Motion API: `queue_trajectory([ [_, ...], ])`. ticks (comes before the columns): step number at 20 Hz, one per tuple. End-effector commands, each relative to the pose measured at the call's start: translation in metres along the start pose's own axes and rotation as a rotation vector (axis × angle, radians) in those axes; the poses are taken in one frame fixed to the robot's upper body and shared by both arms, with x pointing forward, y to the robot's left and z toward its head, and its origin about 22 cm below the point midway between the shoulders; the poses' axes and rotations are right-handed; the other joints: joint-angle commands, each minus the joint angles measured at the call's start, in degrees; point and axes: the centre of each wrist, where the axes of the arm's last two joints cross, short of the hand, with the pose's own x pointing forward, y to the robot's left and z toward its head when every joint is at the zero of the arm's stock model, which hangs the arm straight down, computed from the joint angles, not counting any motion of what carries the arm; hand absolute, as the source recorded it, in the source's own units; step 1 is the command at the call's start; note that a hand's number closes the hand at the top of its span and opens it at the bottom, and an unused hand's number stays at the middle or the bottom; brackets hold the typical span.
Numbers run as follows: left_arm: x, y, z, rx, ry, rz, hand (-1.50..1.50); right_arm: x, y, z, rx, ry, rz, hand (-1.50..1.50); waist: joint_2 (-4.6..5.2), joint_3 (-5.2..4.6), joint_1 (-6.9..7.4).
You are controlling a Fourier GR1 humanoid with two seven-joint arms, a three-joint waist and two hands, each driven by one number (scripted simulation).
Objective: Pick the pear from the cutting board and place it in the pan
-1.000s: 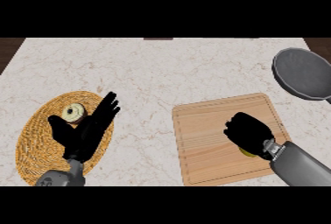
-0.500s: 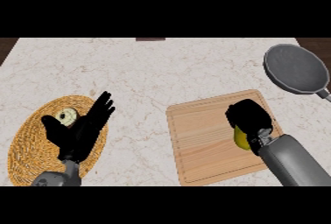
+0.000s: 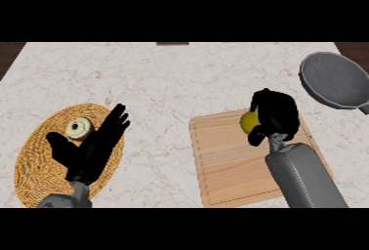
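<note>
A yellow-green pear point(image 3: 250, 120) shows at the left side of my right hand point(image 3: 275, 114), whose fingers are curled round it and hide most of it. The hand and pear sit over the far edge of the wooden cutting board point(image 3: 231, 168). A dark grey pan point(image 3: 336, 78) lies at the far right of the counter, apart from the hand. My left hand point(image 3: 90, 148) rests open, fingers up, at the lower left.
A round woven mat point(image 3: 39, 168) lies under the left hand, with a small pale ring-shaped item point(image 3: 78, 128) on it. The marble counter stretches between the mat and the board. The pan's handle point(image 3: 362, 106) points toward the right edge.
My right hand has closed round the pear and moved it toward the board's far edge, closer to the pan. The left hand has stayed put.
</note>
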Motion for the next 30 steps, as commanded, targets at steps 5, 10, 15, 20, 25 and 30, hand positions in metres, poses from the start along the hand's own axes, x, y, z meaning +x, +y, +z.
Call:
queue_trajectory([
  [5, -0.002, -0.005, 0.013, -0.008, 0.014, -0.003, 0.0, 0.034, -0.047, 0.026, -0.364, 0.105, -0.351, 1.5, 0.04, 0.05, 1.14],
  [10, -0.003, -0.001, -0.001, -0.011, 0.006, -0.01, 0.0, -0.009, -0.054, 0.021, -0.427, 0.093, -0.599, 1.5, 0.34, 0.07, 0.49],
  [15, -0.012, 0.004, -0.002, -0.029, -0.001, -0.017, 0.0, -0.052, -0.041, -0.017, -0.443, 0.174, -0.689, 1.5, 0.54, 0.04, 1.01],
  [20, -0.012, -0.013, -0.005, -0.024, -0.011, 0.005, 0.0, -0.09, -0.029, -0.047, -0.458, 0.186, -0.518, 1.5, 0.5, 0.03, 1.17],
  [25, 0.006, -0.008, -0.021, -0.028, 0.004, -0.006, 0.0, -0.127, -0.019, -0.083, -0.529, 0.211, -0.44, 1.5, 0.67, 0.06, 1.53],
  [30, 0.01, -0.008, -0.013, -0.038, -0.01, -0.031, 0.0, -0.154, -0.005, -0.102, -0.661, 0.331, -0.446, 1.5, 0.85, 0.12, 2.42],
])
